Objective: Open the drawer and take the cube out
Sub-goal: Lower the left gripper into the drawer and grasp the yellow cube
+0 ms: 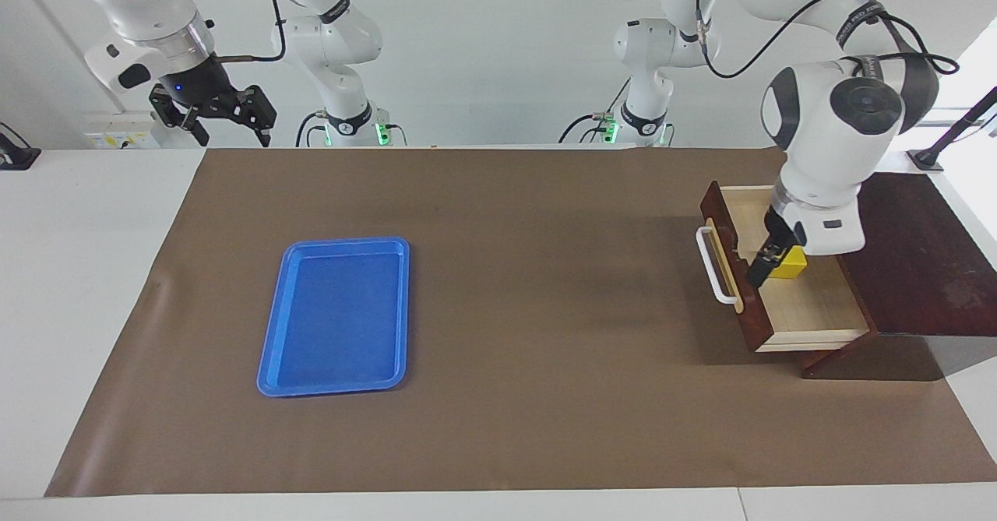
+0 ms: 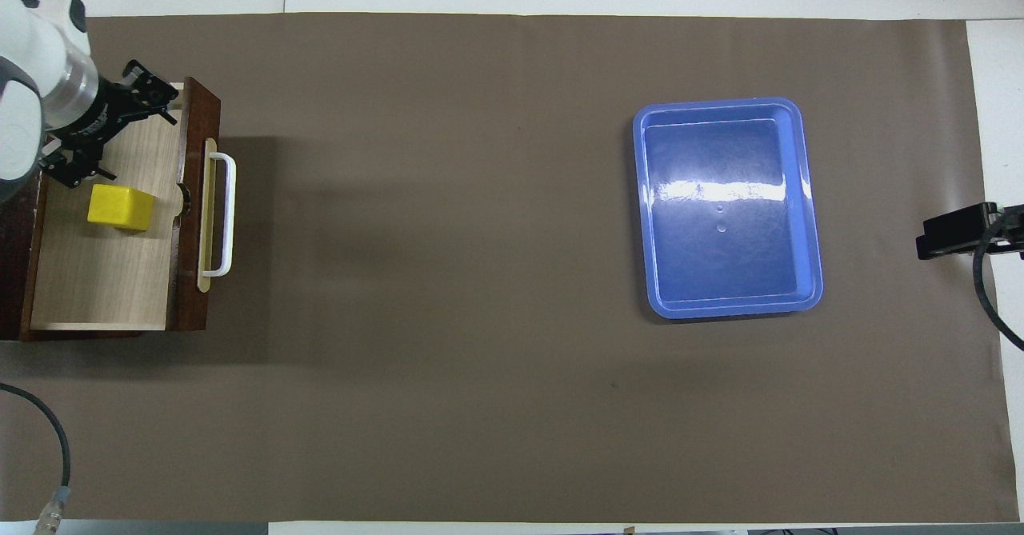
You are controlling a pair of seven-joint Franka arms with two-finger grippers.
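The drawer (image 1: 810, 311) (image 2: 104, 279) of the dark wooden box (image 1: 911, 248) stands pulled out, its white bar handle (image 1: 715, 268) (image 2: 226, 215) facing the middle of the table. The yellow cube (image 1: 794, 265) (image 2: 120, 207) lies on the drawer's pale floor. My left gripper (image 1: 767, 264) (image 2: 112, 137) hangs open over the drawer with nothing in it. In the facing view it covers part of the cube; in the overhead view it is apart from it. My right gripper (image 1: 222, 116) (image 2: 956, 231) waits open, raised at the right arm's end of the table.
A flat blue tray (image 1: 335, 315) (image 2: 728, 207) lies on the brown mat (image 1: 506, 311) toward the right arm's end, with nothing in it. The drawer's front panel stands up between the handle and the cube.
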